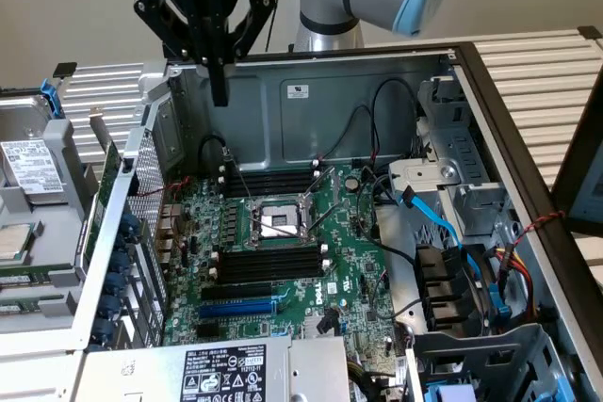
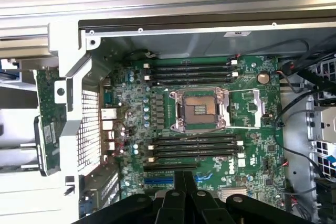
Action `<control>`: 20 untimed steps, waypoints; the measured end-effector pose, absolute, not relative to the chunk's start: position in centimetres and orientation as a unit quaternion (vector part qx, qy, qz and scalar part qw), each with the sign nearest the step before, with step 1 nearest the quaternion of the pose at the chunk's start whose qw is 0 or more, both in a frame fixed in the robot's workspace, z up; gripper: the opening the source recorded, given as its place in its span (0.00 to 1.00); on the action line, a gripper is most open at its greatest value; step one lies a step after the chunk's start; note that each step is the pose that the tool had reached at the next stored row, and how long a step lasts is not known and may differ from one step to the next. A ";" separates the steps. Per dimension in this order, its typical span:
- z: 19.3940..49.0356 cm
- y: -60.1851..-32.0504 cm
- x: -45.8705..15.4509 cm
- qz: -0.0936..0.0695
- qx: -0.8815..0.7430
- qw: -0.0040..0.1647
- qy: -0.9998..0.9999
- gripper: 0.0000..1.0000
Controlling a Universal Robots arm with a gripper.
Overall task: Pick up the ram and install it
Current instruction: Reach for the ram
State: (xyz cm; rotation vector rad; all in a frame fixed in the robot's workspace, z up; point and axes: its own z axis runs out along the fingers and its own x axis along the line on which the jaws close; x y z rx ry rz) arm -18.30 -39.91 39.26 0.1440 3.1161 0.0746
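1. Checking the gripper point(image 1: 219, 91) first, I see its two black fingers point(image 2: 177, 188) pressed together with no gap, and nothing is clamped between them.
2. It hangs above the open computer case point(image 1: 311, 115), over the top edge of the back wall toward the exterior view's left. It touches nothing inside.
3. Through the wrist view, the gripper point(image 2: 184, 178) has its closed tips overlapping the edge of the motherboard point(image 2: 252, 114), just beside the blue expansion slot point(image 2: 160, 180).
4. I see the motherboard point(image 1: 349, 261) lying flat in the case, with the CPU socket point(image 1: 276, 223) near its middle.
5. One bank of black memory slots point(image 1: 268, 181) runs on the back-wall side of the socket, and a second bank point(image 1: 268, 265) runs between the socket and the blue expansion slot point(image 1: 236, 309). Both banks are empty.
6. The ram point(image 1: 105, 195) is outside the case on the exterior view's left. It is a long green stick standing on edge and tilted, just beside the perforated rear panel point(image 1: 151, 176).
7. In the wrist view, the ram point(image 2: 46, 124) has that panel point(image 2: 89, 124) between it and the motherboard. It is well apart from the gripper.
8. Farther out, I see a blue cable point(image 1: 438, 218) curving through the drive bays on the exterior view's right. A power supply label point(image 1: 224, 372) faces up at the near edge.
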 end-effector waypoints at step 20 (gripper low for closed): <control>39.2 -40.1 -27.3 0.024 0.046 0.011 0.999 0.10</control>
